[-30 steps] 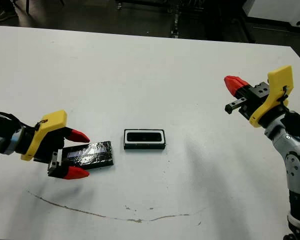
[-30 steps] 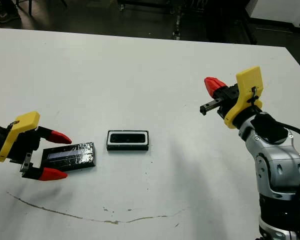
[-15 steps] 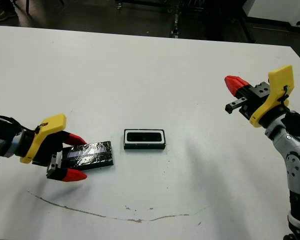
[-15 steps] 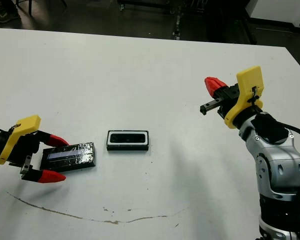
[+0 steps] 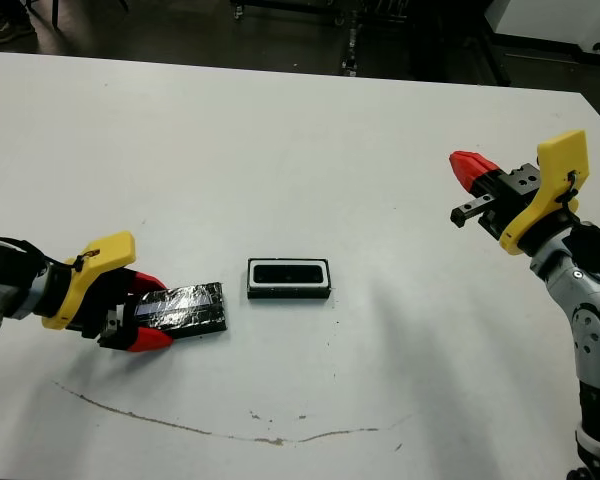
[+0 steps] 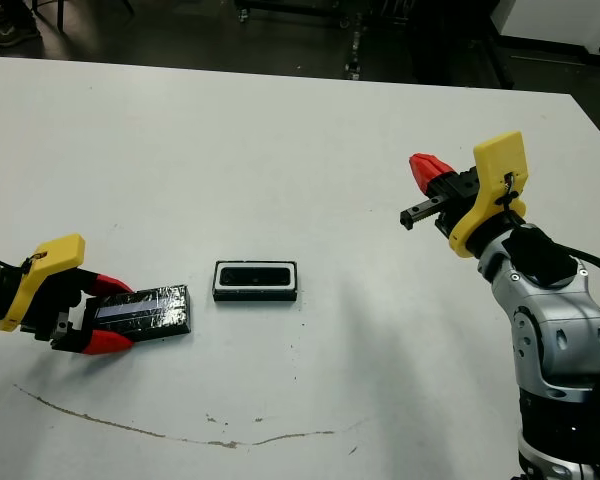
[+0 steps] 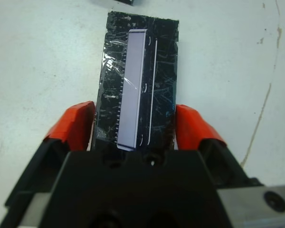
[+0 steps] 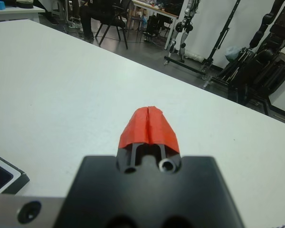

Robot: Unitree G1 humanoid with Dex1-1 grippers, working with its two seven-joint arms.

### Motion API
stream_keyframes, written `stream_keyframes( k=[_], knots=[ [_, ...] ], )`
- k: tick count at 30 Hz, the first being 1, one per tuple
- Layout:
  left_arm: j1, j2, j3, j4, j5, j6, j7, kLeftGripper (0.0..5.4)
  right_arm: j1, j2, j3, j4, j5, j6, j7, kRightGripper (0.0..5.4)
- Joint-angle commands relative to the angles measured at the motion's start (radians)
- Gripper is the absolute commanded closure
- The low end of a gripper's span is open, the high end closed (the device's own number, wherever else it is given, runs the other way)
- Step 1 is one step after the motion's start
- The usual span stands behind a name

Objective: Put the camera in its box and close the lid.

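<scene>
Lid (image 7: 137, 97) flat on counter (image 5: 300, 130), left hand (image 7: 135, 126) clamped across its near end. Box (image 5: 289, 278) just beside. Right hand (image 5: 472, 170) pinched closed, raised, empty.

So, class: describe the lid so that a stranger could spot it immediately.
On the white table, look beside the small box, toward the left gripper. The lid lies flat between its fingers: a glossy black slab with a pale strip, not a white-rimmed tray.

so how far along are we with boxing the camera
Seemingly done: the box shows a dark fill inside its white rim, likely the camera. In hand: the left hand grips the lid by its long sides, beside the box. Left: set the lid on the box. The right hand is shut, off to the side.
</scene>
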Motion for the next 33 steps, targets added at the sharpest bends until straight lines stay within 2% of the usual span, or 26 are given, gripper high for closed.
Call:
stream_keyframes(
  k=[1,12,18,22,25,29,33],
  knots=[
    [0.027,-0.008,-0.009,0.002,0.010,-0.013,0.006,2.21,0.012,-0.009,-0.006,-0.008,0.005,0.016,-0.006,5.40],
    [0.026,-0.005,-0.004,-0.001,0.004,-0.005,0.014,2.22,0.013,-0.006,-0.005,-0.024,0.007,0.031,-0.013,5.40],
    [-0.011,-0.038,0.079,0.028,-0.052,0.051,0.077,2.22,0.015,0.001,-0.007,-0.025,0.013,0.037,-0.012,5.40],
    [-0.055,-0.080,0.151,0.054,-0.082,0.022,0.134,2.22,0.017,0.004,-0.005,-0.024,0.017,0.032,-0.011,5.40],
    [-0.078,-0.111,0.172,0.051,-0.095,0.026,0.169,2.22,0.019,0.009,-0.004,-0.019,0.022,0.025,-0.008,5.40],
    [-0.095,-0.138,0.157,0.043,-0.102,0.032,0.174,2.22,0.023,0.013,-0.001,-0.015,0.018,0.011,-0.009,5.40],
    [-0.119,-0.153,0.120,0.067,-0.081,0.016,0.164,2.22,0.023,0.007,0.000,-0.020,0.016,0.019,-0.010,5.40]
  ],
)
